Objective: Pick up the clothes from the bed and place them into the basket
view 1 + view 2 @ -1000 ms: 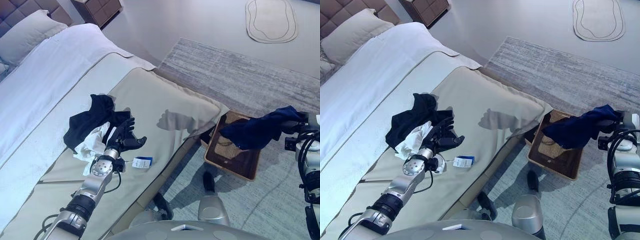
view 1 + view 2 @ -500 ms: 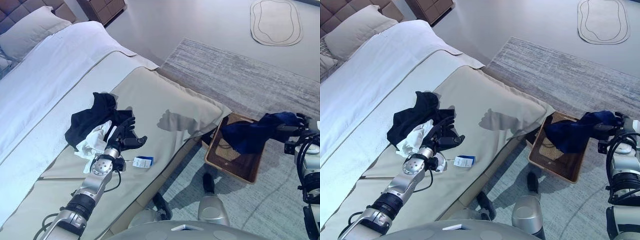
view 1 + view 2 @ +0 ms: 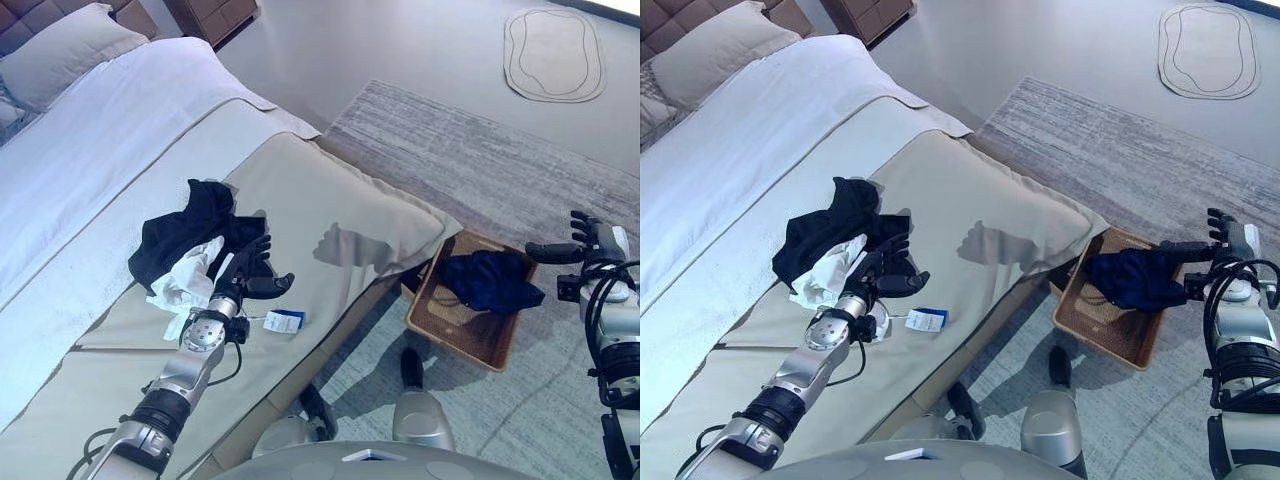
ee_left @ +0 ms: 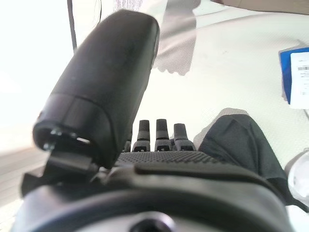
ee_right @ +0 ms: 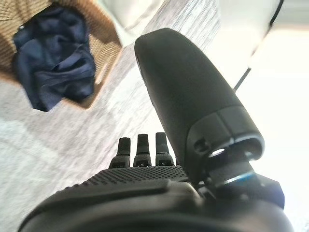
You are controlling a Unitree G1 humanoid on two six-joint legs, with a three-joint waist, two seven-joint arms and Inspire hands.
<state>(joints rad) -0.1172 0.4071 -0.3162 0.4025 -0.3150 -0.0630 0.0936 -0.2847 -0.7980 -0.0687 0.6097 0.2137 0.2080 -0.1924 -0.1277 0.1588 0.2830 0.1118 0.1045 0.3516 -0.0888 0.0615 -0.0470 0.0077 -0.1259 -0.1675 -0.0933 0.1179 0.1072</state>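
A black garment and a white garment lie crumpled together on the beige bed cover. My left hand is held open above the bed, over their near edge. The black cloth also shows past its fingers in the left wrist view. A dark blue garment lies in the brown wicker basket on the floor beside the bed. My right hand is open and empty, held in the air just right of the basket. The right wrist view shows the blue garment in the basket.
A blue and white tag lies on the bed by my left hand. A pillow and a wooden nightstand are at the far end. A grey rug lies under the basket, a small oval mat beyond.
My right hand has opened and let go of the dark blue garment, which has dropped into the basket. The left hand has not moved.
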